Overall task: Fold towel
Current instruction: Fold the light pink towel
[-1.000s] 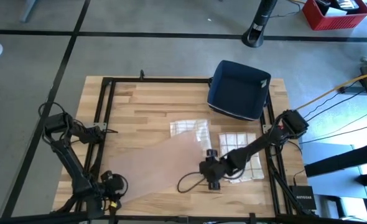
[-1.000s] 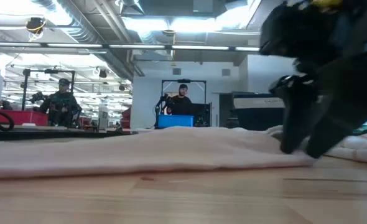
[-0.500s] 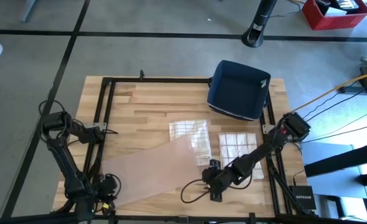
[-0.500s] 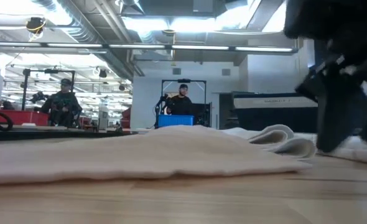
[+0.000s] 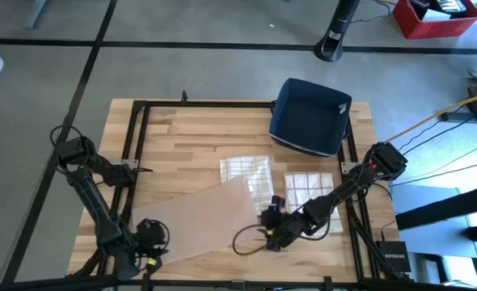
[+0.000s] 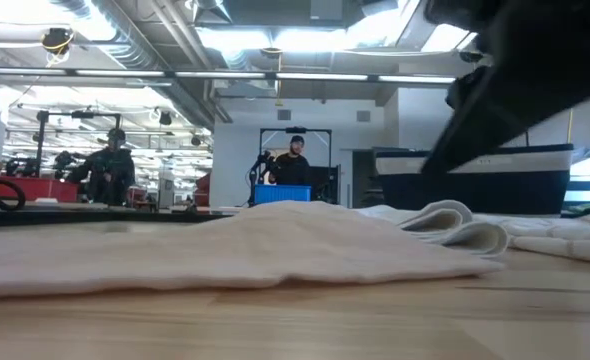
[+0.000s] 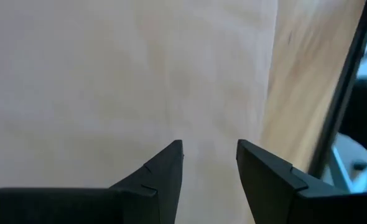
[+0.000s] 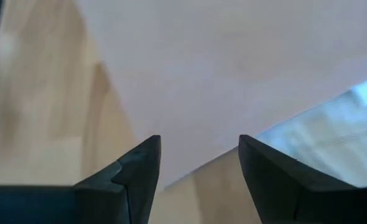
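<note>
Right tool [image 5: 269, 229]: lower middle of the high view, fingers spread, nothing between them; it hangs just off the towel's right-hand end.
Left tool [image 5: 152, 239]: lower left of the high view, fingers also spread and empty, over the towel's lower left corner.
Towel [image 5: 196, 216]: a pale sheet spread flat on the bench [image 5: 190, 129], in the lower middle of the high view.
Long axis: it runs from lower left up to the right, so one tool sits at each end of it.
Key relation: from the right tool the cloth lies to the left and slightly up; the right wrist view shows its edge [image 8: 190, 168] just ahead of the fingers. My guess is each arm takes its own near corner.
Other things: two checked cloths [image 5: 307, 190] and a dark blue bin [image 5: 310, 115] lie up and to the right, the left cloth touching the towel.
Hard to make out: in the low view the right arm is a dark blur at upper right; whether either tool touches the cloth I cannot tell.
</note>
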